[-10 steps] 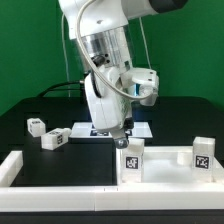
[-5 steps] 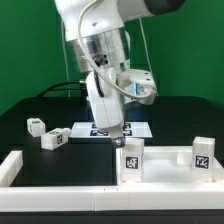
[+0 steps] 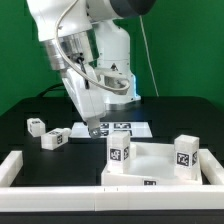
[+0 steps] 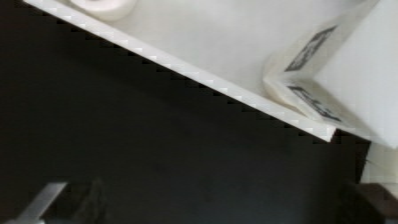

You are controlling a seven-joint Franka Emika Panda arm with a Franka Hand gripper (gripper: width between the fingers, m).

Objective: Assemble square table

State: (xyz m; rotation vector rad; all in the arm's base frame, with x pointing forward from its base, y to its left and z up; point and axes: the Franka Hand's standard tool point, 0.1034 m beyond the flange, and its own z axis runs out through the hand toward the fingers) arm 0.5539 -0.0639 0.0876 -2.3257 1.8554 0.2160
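Two legs (image 3: pixel 120 153) stood upright on the square table (image 3: pixel 152 160) at the exterior view's right; two loose legs (image 3: pixel 55 139) lay on the counter (image 3: pixel 30 152) at its left. The gripper (image 3: pixel 92 128) hung wide open, empty, between them.

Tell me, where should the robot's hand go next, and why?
Probably toward the nearer loose leg on the exterior view's left. The gripper is open and empty, two legs stand upright on the square table, and two lie loose.
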